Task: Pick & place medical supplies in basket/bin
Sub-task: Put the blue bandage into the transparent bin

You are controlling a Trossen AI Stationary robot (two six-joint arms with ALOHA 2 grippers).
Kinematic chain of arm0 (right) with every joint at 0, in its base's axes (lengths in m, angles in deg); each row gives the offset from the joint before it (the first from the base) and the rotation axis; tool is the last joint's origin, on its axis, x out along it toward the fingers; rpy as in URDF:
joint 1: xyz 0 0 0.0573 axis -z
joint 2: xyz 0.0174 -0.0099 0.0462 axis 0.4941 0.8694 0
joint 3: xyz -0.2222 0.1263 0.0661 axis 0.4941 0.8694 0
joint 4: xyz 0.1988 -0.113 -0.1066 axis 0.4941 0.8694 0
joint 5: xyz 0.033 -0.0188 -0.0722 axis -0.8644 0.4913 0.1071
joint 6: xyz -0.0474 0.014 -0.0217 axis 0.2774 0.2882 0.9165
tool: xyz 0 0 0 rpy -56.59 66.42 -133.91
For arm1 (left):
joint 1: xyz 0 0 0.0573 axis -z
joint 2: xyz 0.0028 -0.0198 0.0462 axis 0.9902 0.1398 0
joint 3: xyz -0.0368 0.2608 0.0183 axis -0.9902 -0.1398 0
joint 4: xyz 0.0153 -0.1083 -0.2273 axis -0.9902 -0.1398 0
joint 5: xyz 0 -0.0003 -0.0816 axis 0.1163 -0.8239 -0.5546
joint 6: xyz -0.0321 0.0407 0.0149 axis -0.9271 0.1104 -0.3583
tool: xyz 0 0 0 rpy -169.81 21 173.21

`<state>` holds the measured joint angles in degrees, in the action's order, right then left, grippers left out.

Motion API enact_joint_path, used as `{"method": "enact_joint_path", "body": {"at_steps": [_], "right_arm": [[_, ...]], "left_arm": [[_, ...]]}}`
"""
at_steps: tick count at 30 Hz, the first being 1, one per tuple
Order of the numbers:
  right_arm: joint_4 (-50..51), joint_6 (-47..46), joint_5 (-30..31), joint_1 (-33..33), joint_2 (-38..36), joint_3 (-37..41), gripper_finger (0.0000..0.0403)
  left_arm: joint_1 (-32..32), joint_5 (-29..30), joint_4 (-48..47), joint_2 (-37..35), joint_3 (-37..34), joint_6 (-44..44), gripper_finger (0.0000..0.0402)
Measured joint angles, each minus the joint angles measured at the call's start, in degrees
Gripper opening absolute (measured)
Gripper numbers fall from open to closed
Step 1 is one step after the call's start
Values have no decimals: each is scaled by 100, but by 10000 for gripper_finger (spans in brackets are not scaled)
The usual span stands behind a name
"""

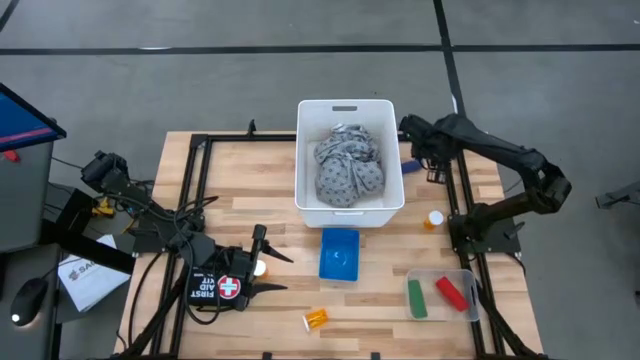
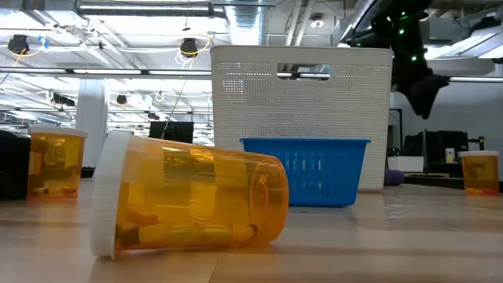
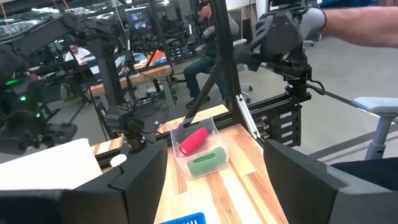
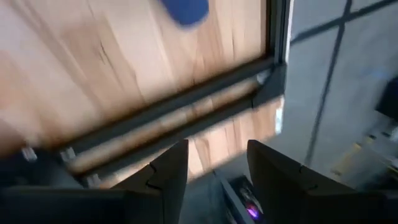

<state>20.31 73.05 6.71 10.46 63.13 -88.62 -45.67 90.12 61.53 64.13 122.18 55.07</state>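
Note:
A white bin (image 1: 300,190) holds the grey patterned cloth (image 1: 348,162). In front of it stands a small blue basket (image 1: 340,253). One orange pill bottle (image 1: 315,319) lies on its side near the front edge. Another (image 1: 433,218) stands right of the bin, and a third (image 1: 260,268) stands by my left gripper. A green piece (image 1: 416,298) and a red piece (image 1: 450,292) lie in a clear tray (image 1: 470,300). A blue piece (image 1: 410,167) lies beside the bin. My left gripper (image 1: 278,272) is open and level, left of the basket. My right gripper (image 1: 412,150) is partly open above the blue piece (image 4: 185,9), pointing down.
A black first-aid pouch (image 1: 218,288) sits under my left arm. Dark frame rails (image 1: 462,190) run along the table's left and right sides. Bare wood lies between the basket and the tray. In the low view the lying bottle (image 2: 189,200) fills the foreground before the bin (image 2: 302,110).

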Motion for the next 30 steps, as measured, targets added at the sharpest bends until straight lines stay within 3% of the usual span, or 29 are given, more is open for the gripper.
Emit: {"method": "enact_joint_path", "body": {"at_steps": [7, 16, 24, 30], "right_arm": [[-479, 94, -345, 401, -7, -2, 179], [-1225, 181, -1758, 1155, -135, 54, 234], [-2462, 759, -2672, 1687, -1018, 1084, 233], [-3452, 909, -2855, 1710, -1124, 1905, 234]], "left_arm": [[0, 0, -1, 0, 0, -1, 259], [0, 0, 0, 0, 0, -1, 259], [0, 2, 67, 0, 0, 237, 259], [-112, 2, 177, 0, 0, 280, 259]]}}
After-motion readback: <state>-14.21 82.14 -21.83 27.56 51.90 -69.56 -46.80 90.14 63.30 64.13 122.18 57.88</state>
